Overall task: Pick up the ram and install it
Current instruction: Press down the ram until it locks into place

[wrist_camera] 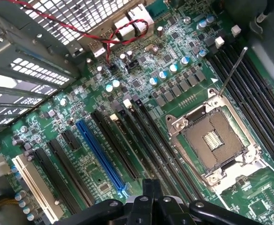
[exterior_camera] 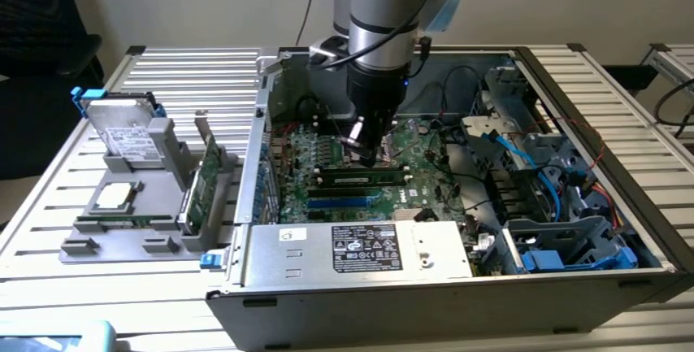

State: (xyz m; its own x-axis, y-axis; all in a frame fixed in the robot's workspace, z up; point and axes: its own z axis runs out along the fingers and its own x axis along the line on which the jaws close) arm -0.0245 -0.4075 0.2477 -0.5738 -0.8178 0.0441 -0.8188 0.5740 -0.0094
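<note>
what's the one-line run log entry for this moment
stage: ram install | gripper: inside the open computer case, low over motherboard | ram: lying in a memory slot, below gripper | cpu socket: empty

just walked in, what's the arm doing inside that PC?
The Universal Robots arm's gripper is lowered into the open grey desktop computer case, just above the green motherboard. A long green RAM stick lies in the row of memory slots right below it, with a blue slot beside it. The wrist view shows the empty silver CPU socket and a blue expansion slot. On the grey parts tray at the exterior view's left stands a green expansion card.
</note>
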